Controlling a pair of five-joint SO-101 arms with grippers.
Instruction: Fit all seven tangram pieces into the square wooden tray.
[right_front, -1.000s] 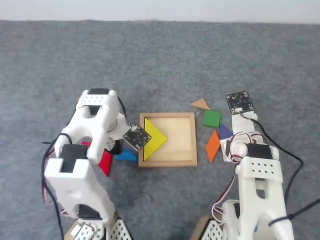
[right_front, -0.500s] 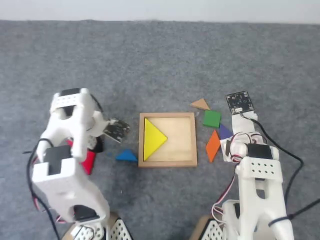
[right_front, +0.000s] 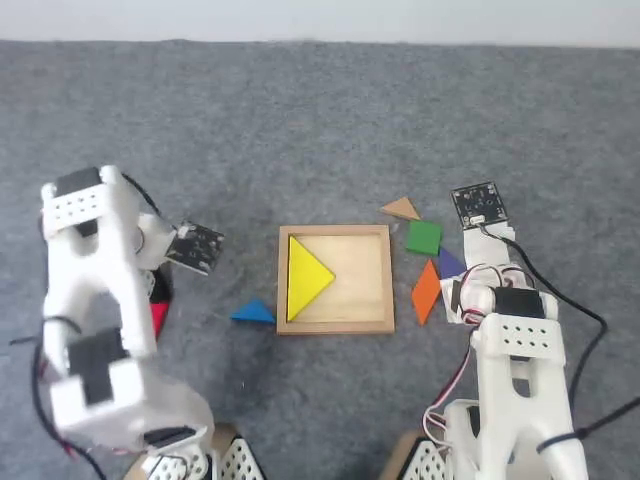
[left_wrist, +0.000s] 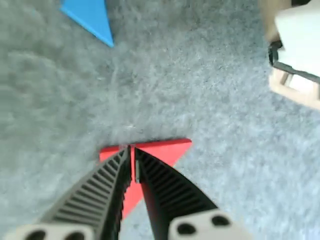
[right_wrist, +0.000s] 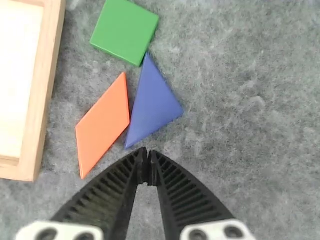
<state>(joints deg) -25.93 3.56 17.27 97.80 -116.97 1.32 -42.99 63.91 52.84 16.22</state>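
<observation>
Left of the square wooden tray (right_front: 335, 326), the left pincer (left_wrist: 131, 161), pressed together, points at a flat red triangle (left_wrist: 165, 150); the right pincer (right_wrist: 148, 166) is likewise pressed together.

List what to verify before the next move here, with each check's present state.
1. Room in the wooden tray: ok. Only the yellow triangle lies in it, at its left side.
2. Left gripper open for a pick: not ok. Its fingers are shut above the red piece.
3. Right gripper open: not ok. Its fingers are shut beside a corner of the purple triangle.
4. Pieces spaced for a clean grasp: not ok. The orange parallelogram, purple triangle and green square crowd together.
5. Seven pieces accounted for: ok, with the blue triangle and tan triangle outside the tray.
</observation>
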